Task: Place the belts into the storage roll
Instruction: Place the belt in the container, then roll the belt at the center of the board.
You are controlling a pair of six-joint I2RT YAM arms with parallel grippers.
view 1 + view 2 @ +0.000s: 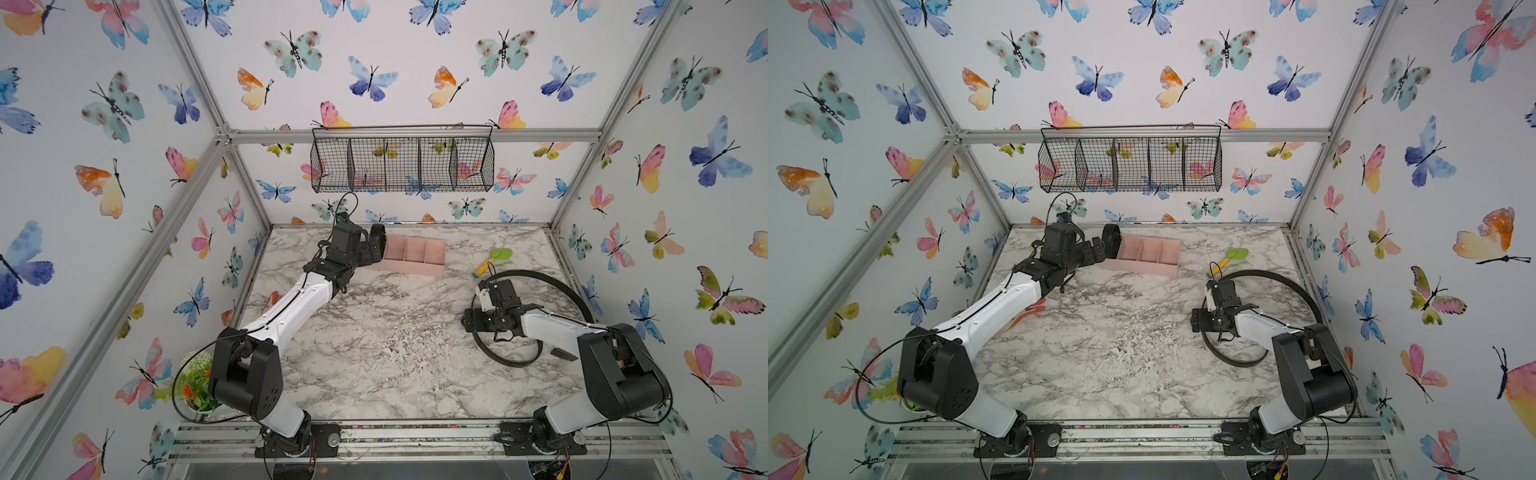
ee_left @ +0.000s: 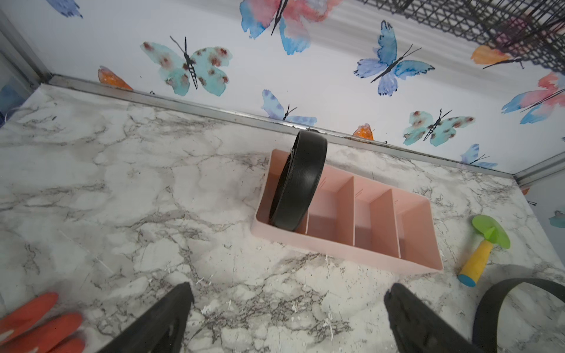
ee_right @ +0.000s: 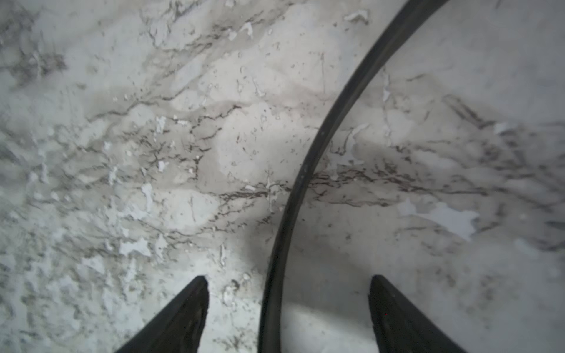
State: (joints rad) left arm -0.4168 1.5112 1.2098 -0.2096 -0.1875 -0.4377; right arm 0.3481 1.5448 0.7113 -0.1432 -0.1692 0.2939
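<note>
Right wrist view is showing your right gripper [image 3: 288, 276] straddling the loose belt [image 3: 307, 166], jaws spread; you should be centring it before closing. Meanwhile your left gripper [image 2: 288, 285] is hanging spread, empty.

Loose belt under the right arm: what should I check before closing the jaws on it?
1. Loose belt runs between the right jaws: ok.
2. Right jaws touching it: not ok, both tips stand apart from the strap.
3. Rolled belt sits in the storage roll's end compartment: ok.
4. Three other compartments free: ok.
5. Left jaws open and empty: ok.
6. Loose belt's buckle location: cannot tell.
</note>
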